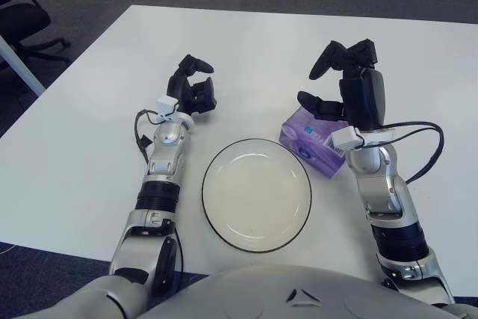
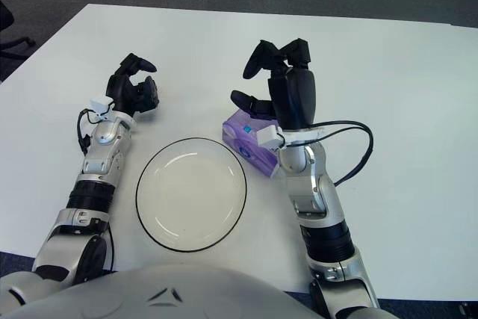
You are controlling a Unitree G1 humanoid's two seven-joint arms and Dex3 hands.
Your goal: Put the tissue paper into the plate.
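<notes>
A purple tissue pack lies on the white table just right of an empty round plate with a dark rim. My right hand hovers over the far end of the pack, with the fingers spread above it and the thumb low beside its top. It holds nothing, and the wrist hides the pack's right edge. My left hand shows left of the plate and a little beyond it, with relaxed fingers holding nothing.
The white table stretches far beyond both hands. Its left edge runs diagonally at the left. A black office chair stands on the floor past the table's far left corner.
</notes>
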